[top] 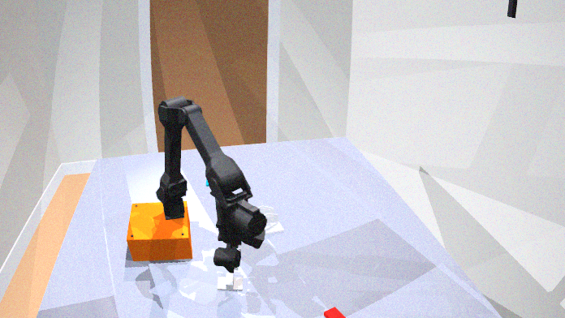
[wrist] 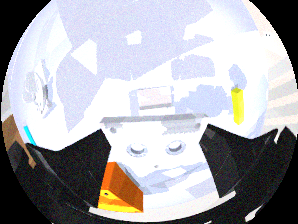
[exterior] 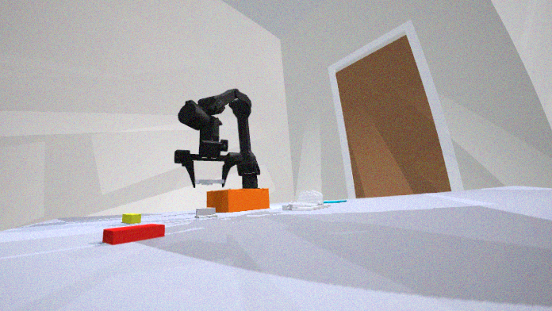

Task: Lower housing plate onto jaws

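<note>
My gripper (top: 232,270) (exterior: 208,185) (wrist: 155,131) is shut on the pale housing plate (exterior: 209,182) (wrist: 150,121), one finger at each end. The plate hangs about level, well above the table; its round openings face the wrist camera. Below it stands a small white stand (top: 224,283) (exterior: 205,212) (wrist: 155,98), with space between. The white base with the rounded jaws (top: 269,212) (exterior: 310,197) (wrist: 37,92) lies to one side, not under the plate. The pins and stubs are too small and washed out to make out.
An orange box (top: 159,248) (exterior: 249,200) (wrist: 120,187) stands under the arm's base. A red block (top: 334,313) (exterior: 135,233), a yellow block (exterior: 131,218) (wrist: 237,106) and a flat cyan piece (top: 208,182) (exterior: 335,201) (wrist: 30,135) lie on the table.
</note>
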{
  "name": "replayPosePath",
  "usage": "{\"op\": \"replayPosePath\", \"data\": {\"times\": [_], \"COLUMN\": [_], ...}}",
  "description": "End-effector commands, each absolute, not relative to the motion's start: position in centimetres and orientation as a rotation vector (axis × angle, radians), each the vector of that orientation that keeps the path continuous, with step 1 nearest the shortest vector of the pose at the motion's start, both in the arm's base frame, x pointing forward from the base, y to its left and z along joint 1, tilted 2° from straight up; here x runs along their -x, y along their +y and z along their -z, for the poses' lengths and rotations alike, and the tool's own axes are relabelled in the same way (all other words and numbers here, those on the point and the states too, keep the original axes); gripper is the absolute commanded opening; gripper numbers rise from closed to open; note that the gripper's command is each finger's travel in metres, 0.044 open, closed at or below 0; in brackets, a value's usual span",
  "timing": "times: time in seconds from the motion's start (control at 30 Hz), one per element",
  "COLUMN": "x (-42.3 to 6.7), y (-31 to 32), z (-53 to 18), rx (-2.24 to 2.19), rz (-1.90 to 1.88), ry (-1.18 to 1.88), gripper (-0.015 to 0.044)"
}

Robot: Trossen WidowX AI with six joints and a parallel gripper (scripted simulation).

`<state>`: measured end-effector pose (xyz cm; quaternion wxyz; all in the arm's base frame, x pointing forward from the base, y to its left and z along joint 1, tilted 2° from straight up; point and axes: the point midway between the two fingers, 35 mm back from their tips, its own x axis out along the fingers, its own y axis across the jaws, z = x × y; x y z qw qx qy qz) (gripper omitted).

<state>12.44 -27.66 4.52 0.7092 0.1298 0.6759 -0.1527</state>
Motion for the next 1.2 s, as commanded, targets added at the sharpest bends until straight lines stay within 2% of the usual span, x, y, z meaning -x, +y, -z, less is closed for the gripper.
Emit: {"op": "replayPosePath", "data": {"times": [0.0, 1.17], "x": [-13.3, -20.3], "y": [-27.1, -20.2], "z": [-4.6, -4.6], "rx": [-0.351, -1.048], "rz": [0.400, 1.046], "ry": [1.491, 1.244], "gripper": [0.0351, 0.0351]}}
